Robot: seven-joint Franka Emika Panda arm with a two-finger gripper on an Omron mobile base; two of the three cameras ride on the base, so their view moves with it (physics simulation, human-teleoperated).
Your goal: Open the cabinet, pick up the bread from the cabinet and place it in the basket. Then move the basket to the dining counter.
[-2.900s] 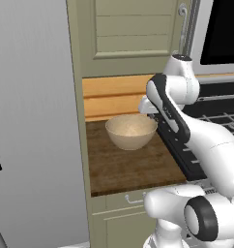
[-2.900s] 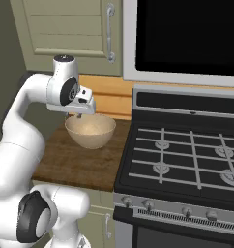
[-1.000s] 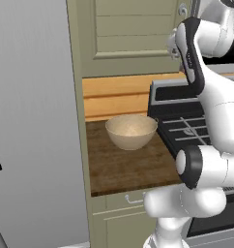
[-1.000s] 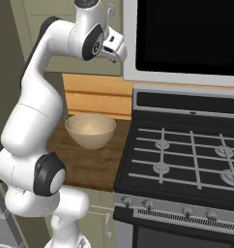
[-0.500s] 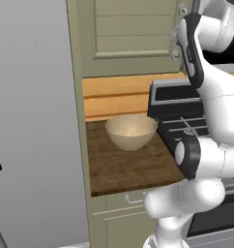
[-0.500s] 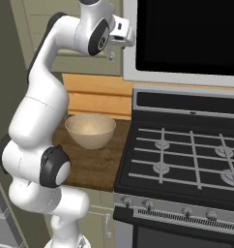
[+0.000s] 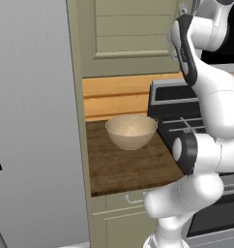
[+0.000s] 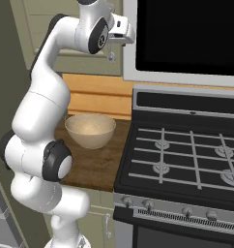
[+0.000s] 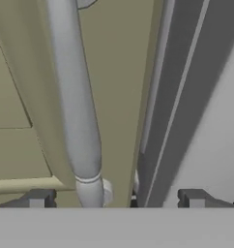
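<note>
At the top of the scene, high against the closed door of the cabinet (image 7: 133, 34), the gripper (image 9: 116, 197) stands spread wide with nothing between its tips. In the hand view the two dark fingertips (image 9: 40, 198) rise at the bottom, one on each side of the long silver bar handle (image 9: 75, 106), which runs up the olive-beige door face close in front of the camera. The tips straddle the handle's lower end without pinching it; whether either tip touches the bar I cannot tell. To the right of the door edge in that view runs a dark grey frame strip (image 9: 179, 97).

From the right base view the hand (image 8: 120, 34) sits at the cabinet's right edge, right beside the black microwave (image 8: 186, 36), with the lower end of the handle (image 8: 110, 57) showing just under it. The white arm (image 8: 41, 101) rises from the lower left up to that point.

Below the cabinet, the basket (image 7: 131, 131) sits upright on the narrow dark wood worktop (image 7: 124, 167), near its far edge and in front of the light wood back wall (image 7: 114, 97). Its speckled inside holds nothing visible. The basket (image 8: 90, 130) lies just left of the black stove (image 8: 186, 160), apart from it. A grey wall panel (image 7: 32, 121) stands to the left of the cabinet. The bread is not seen; the cabinet door is still shut.
</note>
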